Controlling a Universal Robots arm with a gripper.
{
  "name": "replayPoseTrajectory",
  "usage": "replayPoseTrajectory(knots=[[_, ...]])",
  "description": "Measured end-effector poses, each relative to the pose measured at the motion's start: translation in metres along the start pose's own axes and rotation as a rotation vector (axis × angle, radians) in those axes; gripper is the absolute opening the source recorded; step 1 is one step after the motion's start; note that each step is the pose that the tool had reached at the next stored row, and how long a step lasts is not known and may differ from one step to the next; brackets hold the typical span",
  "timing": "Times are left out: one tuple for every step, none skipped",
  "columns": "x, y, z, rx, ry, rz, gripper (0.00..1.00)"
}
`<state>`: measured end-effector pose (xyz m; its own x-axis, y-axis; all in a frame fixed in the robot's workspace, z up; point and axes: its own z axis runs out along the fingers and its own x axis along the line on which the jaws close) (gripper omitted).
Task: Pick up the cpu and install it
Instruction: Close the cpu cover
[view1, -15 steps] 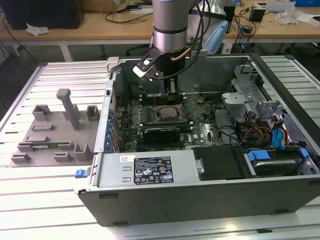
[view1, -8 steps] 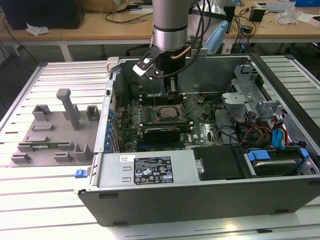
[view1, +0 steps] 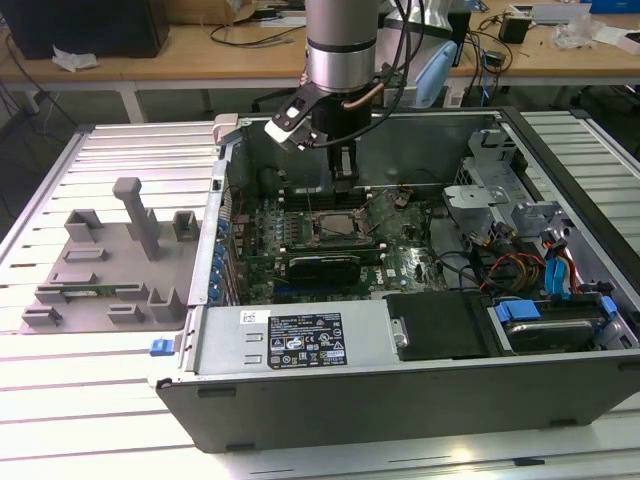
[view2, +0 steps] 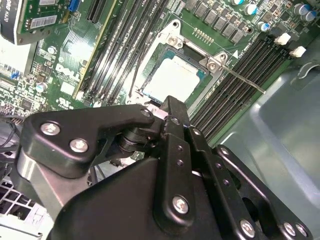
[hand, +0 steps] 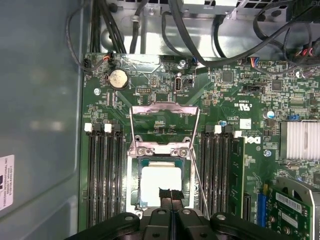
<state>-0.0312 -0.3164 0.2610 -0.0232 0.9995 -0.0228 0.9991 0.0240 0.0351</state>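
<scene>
The cpu (hand: 160, 183), a small silvery square, lies flat in the socket of the green motherboard (hand: 235, 100) inside the open computer case (view1: 400, 400). It also shows in the second wrist view (view2: 172, 80). The socket's metal load plate (hand: 163, 125) is flipped open behind it, and its thin lever (view2: 242, 80) stands free beside the socket. My gripper (view1: 343, 180) hangs a little above the socket (view1: 335, 228). In both wrist views the black fingertips (hand: 169, 193) meet over the cpu's edge, so the gripper (view2: 167, 106) is shut and holds nothing.
Black memory slots (hand: 102, 175) flank the socket on both sides. A finned heat sink (hand: 300, 140) and an expansion card (view1: 322, 265) sit close by. Drive cage and cables (view1: 510, 260) fill the exterior view's right. A grey parts fixture (view1: 110, 260) lies outside the case on the exterior view's left.
</scene>
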Motion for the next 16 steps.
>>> replayPoseTrajectory(knots=[[0.0000,0.0000,0.0000,-0.0001,0.0000,0.000,0.11],[0.0000,0.0000,-0.0001,0.0000,-0.0001,0.000,0.11],[0.0000,0.0001,-0.0001,0.0000,-0.0002,0.000,0.11],[-0.0001,0.0009,-0.0002,0.0001,-0.0003,0.000,0.11],[-0.0001,0.0021,-0.0001,0.0002,-0.0004,0.000,0.11],[-0.0002,0.0045,0.0000,0.0001,-0.0002,0.000,0.11],[-0.0003,0.0066,0.0001,0.0001,-0.0002,0.000,0.11],[-0.0004,0.0090,0.0002,0.0002,-0.0002,0.000,0.11],[-0.0006,0.0118,0.0003,0.0004,-0.0002,0.000,0.11],[-0.0007,0.0134,0.0004,0.0005,-0.0001,0.000,0.11],[-0.0007,0.0145,0.0004,0.0006,-0.0001,0.000,0.11],[-0.0007,0.0147,0.0004,0.0005,-0.0002,0.000,0.11],[-0.0007,0.0147,0.0004,0.0006,-0.0002,0.000,0.11],[-0.0007,0.0147,0.0004,0.0006,-0.0002,0.000,0.11],[-0.0007,0.0148,0.0002,0.0006,-0.0002,0.000,0.11],[-0.0007,0.0148,-0.0004,0.0006,-0.0003,0.000,0.11]])
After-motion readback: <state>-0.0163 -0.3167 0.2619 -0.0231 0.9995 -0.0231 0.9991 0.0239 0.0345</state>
